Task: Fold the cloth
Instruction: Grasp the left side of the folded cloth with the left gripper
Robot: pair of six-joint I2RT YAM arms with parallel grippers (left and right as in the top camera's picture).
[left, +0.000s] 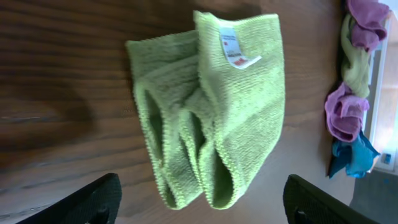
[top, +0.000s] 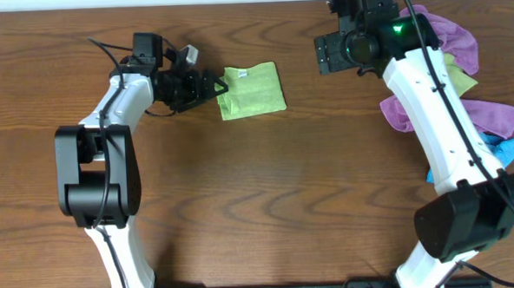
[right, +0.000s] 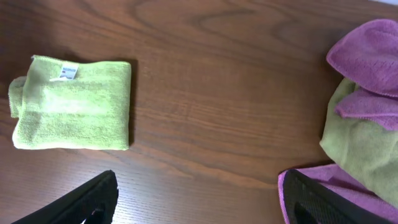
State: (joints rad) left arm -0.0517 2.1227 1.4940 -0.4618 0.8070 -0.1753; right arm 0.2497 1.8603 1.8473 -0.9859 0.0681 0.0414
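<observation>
Cloth (top: 252, 90), the lime-green microfiber one, lies toward the far edge of the wooden table (top: 268, 196), a little left of its middle, already gathered into a compact, slightly wider-than-deep packet with its white tag (left: 235, 50) on top. The relation that matters is between it and the left gripper (top: 218, 85). The packet sits directly ahead of that gripper, with its near short edge just beside the fingertips, and in the overhead view it cannot be told whether they touch. The packet's long axis runs along the table's far edge, in line with the gripper's reach. In the left wrist view the rounded, looped folds face the gripper and the tag end points away toward the top edge. The loops look loose and uneven, so the fold seems unfinished or in need of tidying. The left arm is stretched low from its base, wrist roughly level, fingers spread wide at the near edge of the packet and holding nothing. The right gripper (top: 331, 54) is well apart from the cloth, near the far edge and right of the middle, also spread wide and empty. Beside that arm, at the far right corner, sits a pile of purple, olive-green and blue cloths (top: 461, 44). The left arm is clearly the nearer one for the next grasp.
</observation>
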